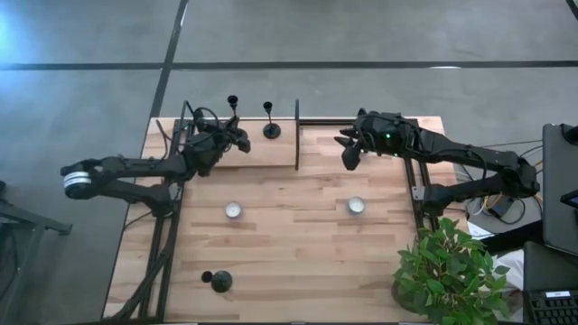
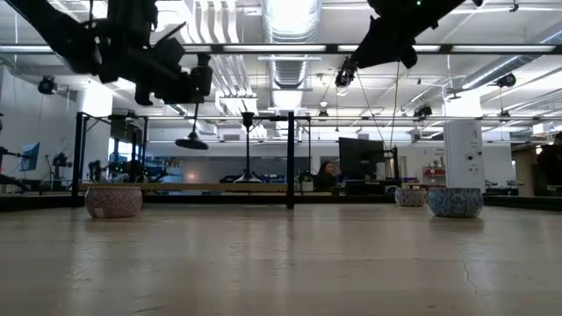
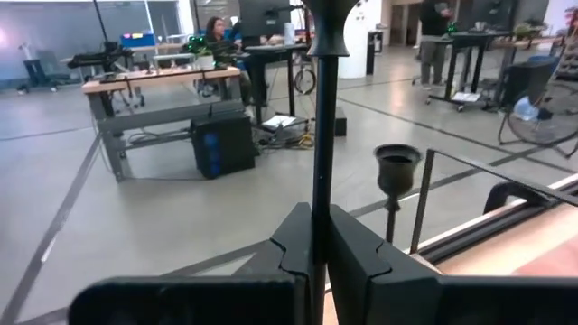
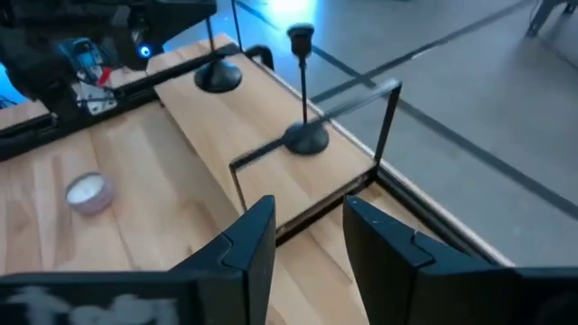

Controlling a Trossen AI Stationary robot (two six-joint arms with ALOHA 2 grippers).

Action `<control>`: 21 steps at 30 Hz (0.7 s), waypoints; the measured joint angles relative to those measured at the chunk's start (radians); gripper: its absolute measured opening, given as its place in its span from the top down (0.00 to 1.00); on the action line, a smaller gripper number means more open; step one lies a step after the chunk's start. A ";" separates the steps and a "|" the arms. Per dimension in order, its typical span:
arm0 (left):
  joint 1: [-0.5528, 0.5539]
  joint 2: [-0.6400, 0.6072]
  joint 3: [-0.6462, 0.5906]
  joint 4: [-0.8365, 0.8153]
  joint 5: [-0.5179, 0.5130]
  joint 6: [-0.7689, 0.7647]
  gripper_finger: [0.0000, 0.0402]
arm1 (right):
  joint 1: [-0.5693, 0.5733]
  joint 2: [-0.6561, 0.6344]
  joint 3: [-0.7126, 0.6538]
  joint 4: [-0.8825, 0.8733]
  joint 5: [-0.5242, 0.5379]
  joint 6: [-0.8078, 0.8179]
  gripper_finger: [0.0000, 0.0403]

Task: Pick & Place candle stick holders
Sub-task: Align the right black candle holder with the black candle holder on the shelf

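On the far left platform: raised wooden shelf [image 1: 262,149] at the table's far edge, with a thin black frame [image 1: 297,135] at its right end; this looks like the place where the holders go.
Left gripper: left gripper [image 1: 233,135] hangs over the shelf's left part, fingers clamped tight on the thin stem of a candle stick holder [image 1: 233,101].
Held holder: upright, long axis vertical; in the low view its round base [image 2: 191,143] hangs clear above the shelf, so a straight drop should seat it.
Placed holder: second holder [image 1: 271,129] stands on the shelf just right of the held one, near but apart; the held base must come down left of it.
Right gripper: right gripper [image 1: 349,155] sits beyond the frame on the right, above the table, fingers parted with nothing between them.
Third holder: last holder [image 1: 218,281] stands upright at the near left of the table, nearer the left arm.
Tealights: two discs [image 1: 234,210] [image 1: 356,206] mid-table, well clear.
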State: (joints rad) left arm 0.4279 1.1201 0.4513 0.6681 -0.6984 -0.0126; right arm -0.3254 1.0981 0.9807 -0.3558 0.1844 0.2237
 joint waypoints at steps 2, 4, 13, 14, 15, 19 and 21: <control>0.018 0.039 -0.010 0.050 0.006 -0.007 0.95 | 0.000 -0.009 -0.010 0.000 -0.001 0.005 0.70; 0.034 0.082 -0.019 0.096 0.007 0.001 0.95 | -0.001 -0.019 -0.016 0.000 0.001 0.005 0.71; 0.102 0.263 -0.032 0.317 0.047 -0.025 0.95 | -0.001 -0.031 -0.008 -0.006 0.000 -0.013 0.74; 0.111 0.283 -0.030 0.349 0.056 -0.027 0.95 | -0.001 -0.031 -0.005 -0.006 0.000 -0.024 0.75; 0.118 0.301 -0.028 0.370 0.057 -0.026 0.95 | 0.000 -0.030 -0.003 -0.006 0.000 -0.039 0.75; 0.138 0.348 -0.029 0.388 0.060 -0.041 0.95 | -0.001 -0.029 0.003 -0.007 0.000 -0.058 0.77; 0.142 0.362 -0.029 0.404 0.060 -0.042 0.95 | -0.001 -0.029 0.007 -0.007 0.000 -0.059 0.78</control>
State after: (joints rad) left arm 0.5703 1.4821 0.4221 1.0717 -0.6386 -0.0548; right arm -0.3260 1.0687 0.9874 -0.3626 0.1841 0.1646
